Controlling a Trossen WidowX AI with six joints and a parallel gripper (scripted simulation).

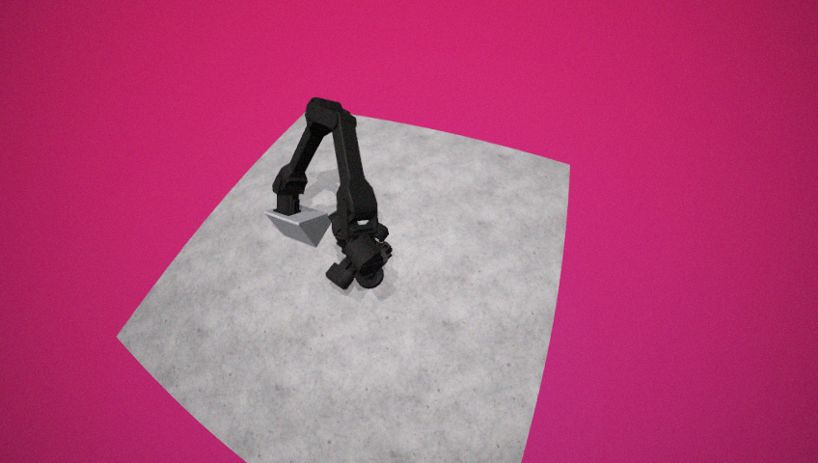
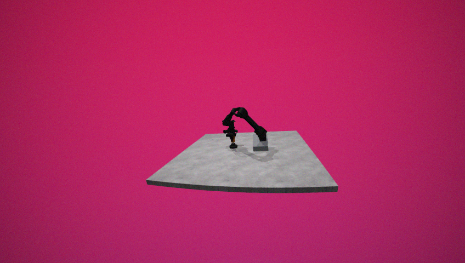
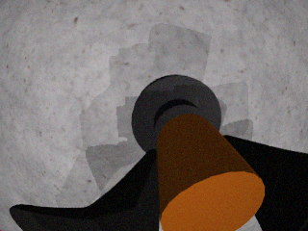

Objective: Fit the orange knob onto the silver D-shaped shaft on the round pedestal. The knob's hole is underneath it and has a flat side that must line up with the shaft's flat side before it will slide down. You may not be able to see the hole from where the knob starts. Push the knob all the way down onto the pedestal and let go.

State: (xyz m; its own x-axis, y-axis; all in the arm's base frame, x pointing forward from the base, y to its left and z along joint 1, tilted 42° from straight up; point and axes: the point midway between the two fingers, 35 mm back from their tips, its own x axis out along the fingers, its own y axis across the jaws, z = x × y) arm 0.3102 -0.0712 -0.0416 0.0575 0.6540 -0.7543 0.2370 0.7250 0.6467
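- The gripper (image 3: 208, 218) was closed on the orange knob (image 3: 202, 176), its two black fingers pressed against the knob's sides and stopped partway by its width.
- In the wrist view the knob filled the lower middle: a tapered body whose wide, flat, bright orange end faced the camera, while its narrower, darker end pointed down and away toward the pedestal (image 3: 146, 106).
- The knob's narrow end lay over the middle of the pedestal and covered the spot where the shaft would stand, so the shaft itself could not be seen.
- Whether the knob had touched the pedestal, or how far down it sat, could not be told from this angle.
- The pedestal showed as a dark round disc with a raised inner ring, resting on the grey mottled table (image 3: 58, 38); blocky shadows of the arm spread around it.
- In the side view the gripper (image 2: 232, 140) pointed straight down, a thin sliver of orange (image 2: 233, 140) showed between the fingers, and the dark pedestal (image 2: 233, 146) sat directly beneath it on the table (image 2: 261, 172).
- From the top view the gripper (image 1: 367, 269) hid the knob; only the dark rim of the pedestal (image 1: 369, 281) peeked out below it.
- The black arm (image 1: 350, 172) arched up from a grey base block (image 1: 301, 226) and bent down to the pedestal, which stood near the block.
- The table (image 1: 401, 343) sat against a plain magenta background.
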